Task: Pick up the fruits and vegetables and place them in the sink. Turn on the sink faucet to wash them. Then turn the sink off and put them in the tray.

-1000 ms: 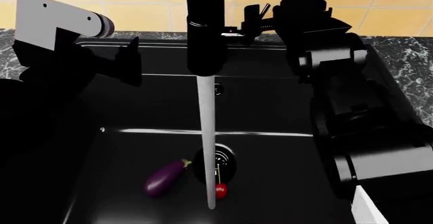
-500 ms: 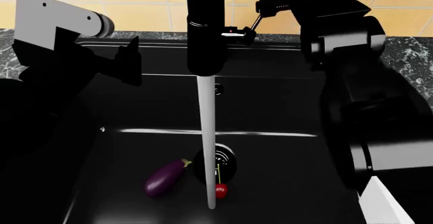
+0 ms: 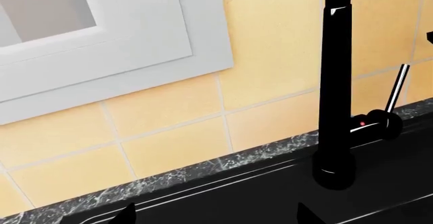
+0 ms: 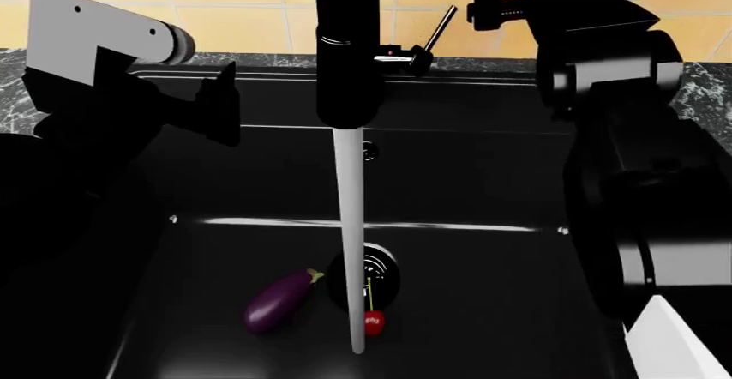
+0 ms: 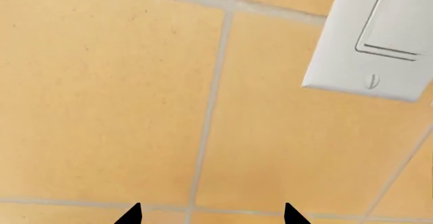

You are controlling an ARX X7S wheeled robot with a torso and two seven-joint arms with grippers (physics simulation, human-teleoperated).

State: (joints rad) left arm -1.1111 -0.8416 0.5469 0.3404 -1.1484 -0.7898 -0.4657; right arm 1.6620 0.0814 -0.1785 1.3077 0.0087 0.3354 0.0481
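The purple eggplant and the red cherry lie on the floor of the black sink, beside the round drain. Water streams from the black faucet onto the drain. The faucet also shows in the left wrist view, with its thin lever tilted up. The lever sticks out to the faucet's right. My right gripper is open, just right of the lever and apart from it, facing the tiled wall. My left gripper is open and empty over the sink's back left. The tray is out of view.
A yellow tiled wall stands behind the sink, with a white window frame and a white wall switch. Dark marble counter borders the basin.
My right arm has pulled back to the right, away from the faucet lever, which now stands tilted up. The water keeps running. The left arm, eggplant and cherry have not moved.
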